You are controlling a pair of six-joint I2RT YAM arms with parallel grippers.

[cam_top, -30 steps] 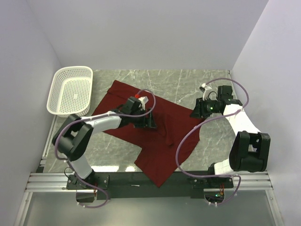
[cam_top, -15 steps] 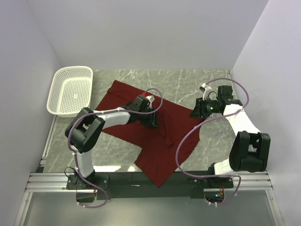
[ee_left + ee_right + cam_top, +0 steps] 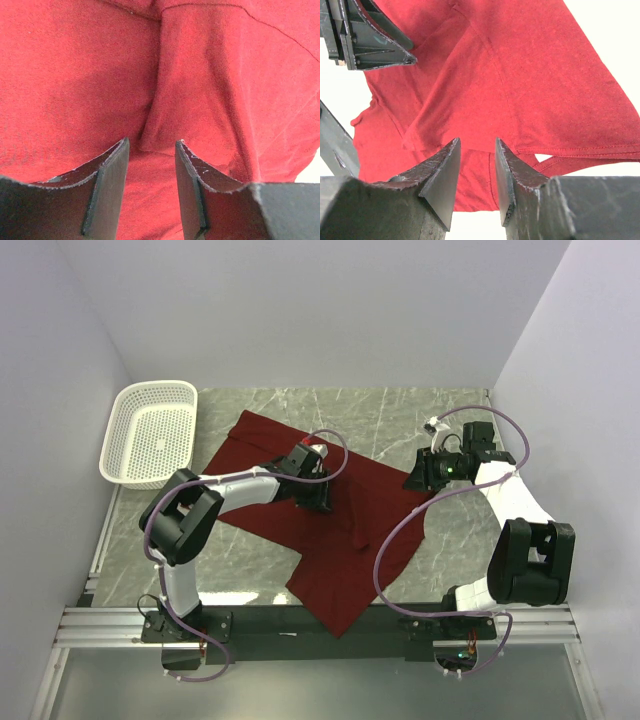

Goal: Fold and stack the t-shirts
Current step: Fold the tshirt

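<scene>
From above, the maroon shirt (image 3: 335,575) is lying spread but rumpled across the middle of the counter (image 3: 400,420), one part reaching down to the near edge. A white basket (image 3: 155,440) is sitting at the far left corner, just off the cloth. The left pincer (image 3: 322,498) is pressing down on the middle of the shirt, and the right pincer (image 3: 412,481) is hanging by the shirt's right edge. In the left wrist view, the jaws are standing partly apart on the cloth, and a raised fold is running down into the gap between them. I cannot tell whether it is being pinched. In the right wrist view, the jaws are standing partly apart above the shirt's edge, gripping nothing, with red cloth and pale counter showing beneath.
</scene>
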